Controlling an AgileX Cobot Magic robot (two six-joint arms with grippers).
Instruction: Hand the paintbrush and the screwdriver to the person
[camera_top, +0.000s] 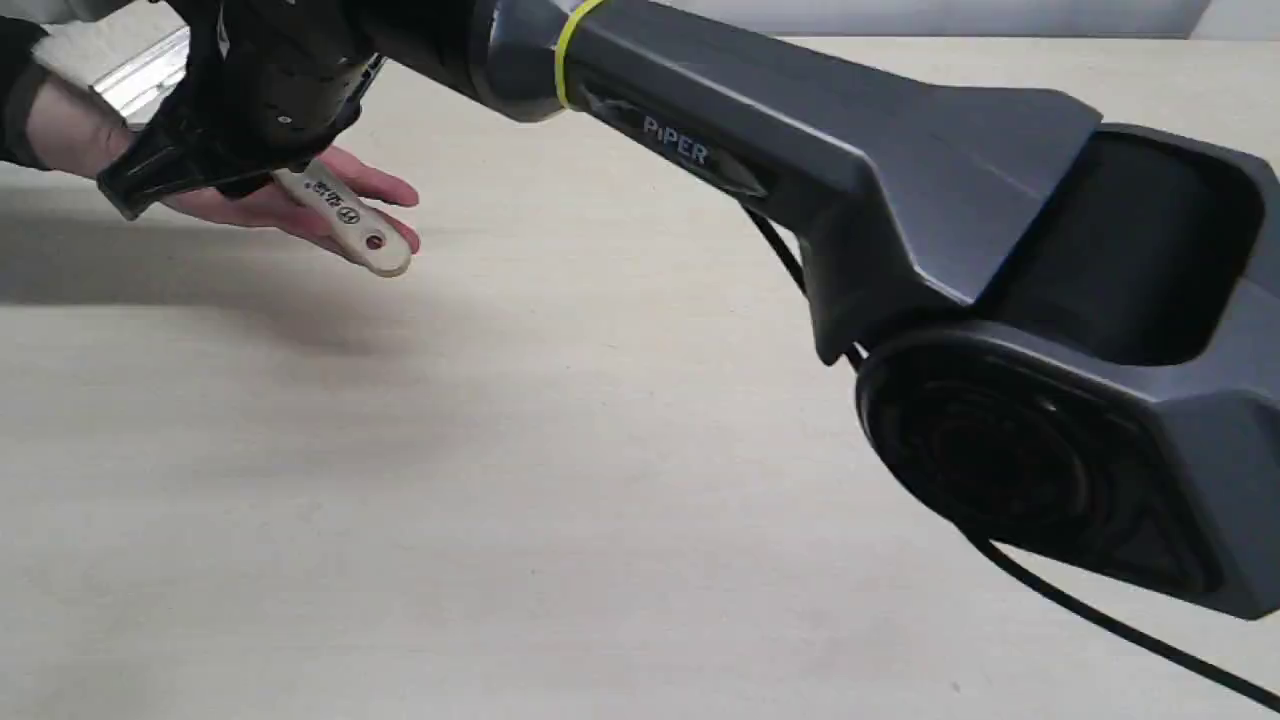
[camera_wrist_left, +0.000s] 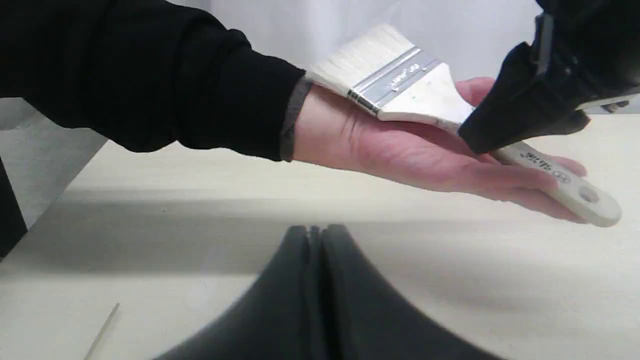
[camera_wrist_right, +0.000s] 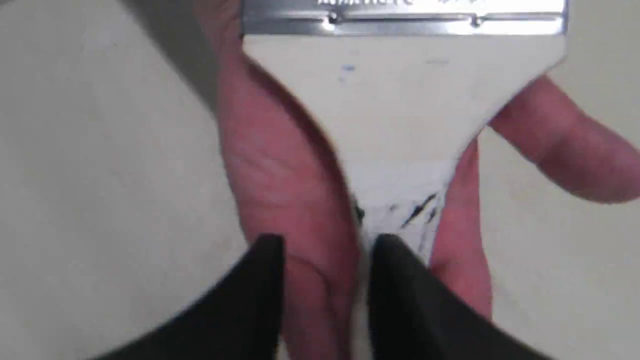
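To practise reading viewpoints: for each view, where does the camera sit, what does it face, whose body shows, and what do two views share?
Exterior: off the arms, beside the right arm, facing along it to the hand under the brush.
Left wrist: low over the table, facing hand and brush side-on; left gripper in front, right gripper beyond.
Right wrist: above the brush, facing down onto it and the hand; right gripper in front.
Shared: both wrist views show hand, brush, right gripper.

Exterior oblique, wrists close, all sharing paintbrush (camera_wrist_left: 425, 97)
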